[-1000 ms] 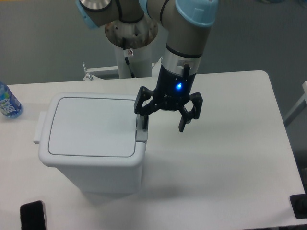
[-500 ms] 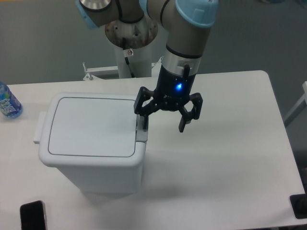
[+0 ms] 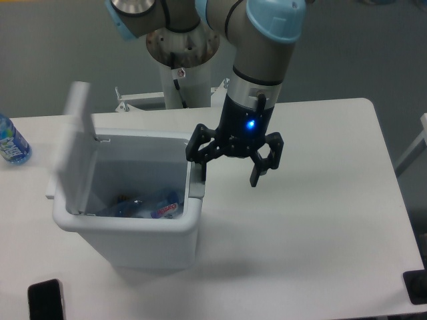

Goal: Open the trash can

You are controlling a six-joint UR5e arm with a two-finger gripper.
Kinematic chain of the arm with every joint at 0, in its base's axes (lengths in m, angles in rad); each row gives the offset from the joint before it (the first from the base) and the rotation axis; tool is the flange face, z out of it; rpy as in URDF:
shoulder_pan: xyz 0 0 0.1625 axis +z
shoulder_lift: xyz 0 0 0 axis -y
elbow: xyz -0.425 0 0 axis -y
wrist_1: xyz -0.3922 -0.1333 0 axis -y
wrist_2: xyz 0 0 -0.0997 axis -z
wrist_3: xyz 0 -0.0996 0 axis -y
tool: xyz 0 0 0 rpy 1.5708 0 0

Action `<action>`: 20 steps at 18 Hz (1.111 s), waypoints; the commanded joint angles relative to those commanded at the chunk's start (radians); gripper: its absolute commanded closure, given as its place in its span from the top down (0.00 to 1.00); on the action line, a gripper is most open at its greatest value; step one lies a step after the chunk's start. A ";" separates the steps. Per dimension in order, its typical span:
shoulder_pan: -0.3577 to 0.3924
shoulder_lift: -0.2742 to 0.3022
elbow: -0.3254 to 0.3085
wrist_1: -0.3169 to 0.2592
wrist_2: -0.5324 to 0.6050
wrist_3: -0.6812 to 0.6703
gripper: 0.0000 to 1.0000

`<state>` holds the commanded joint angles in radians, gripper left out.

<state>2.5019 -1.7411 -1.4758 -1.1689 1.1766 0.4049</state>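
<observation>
The bench (image 3: 320, 227) is a smooth white slab with rounded corners, matte under soft light. On its left half stands the trash can (image 3: 143, 243), a big white plastic box with rounded corners and slightly tapering walls. Its flat lid (image 3: 72, 150) stands swung up on the left edge, seen nearly edge-on, and the mouth is open. Inside, at the bottom, lies crumpled rubbish (image 3: 150, 208): clear plastic film and wrappers with bits of blue and pink. A small grey tab (image 3: 196, 189) sits on the right rim. The hand (image 3: 227, 173) is black, angular metal with a blue light on its wrist, its two fingers spread apart; the left fingertip (image 3: 199, 171) is at the tab, the right one hangs over bare bench. At the far left edge stands a clear blue-labelled bottle (image 3: 11, 142), and at the near left edge lies a flat black phone (image 3: 45, 300)
</observation>
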 joint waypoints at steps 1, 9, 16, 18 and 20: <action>0.006 0.008 0.003 0.003 0.006 0.011 1.00; 0.260 0.028 0.081 0.011 0.020 0.294 1.00; 0.448 0.022 0.060 -0.005 0.313 0.975 1.00; 0.503 0.023 0.055 -0.011 0.316 1.115 1.00; 0.544 0.028 0.042 -0.014 0.316 1.228 1.00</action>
<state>3.0463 -1.7135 -1.4342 -1.1827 1.4926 1.6331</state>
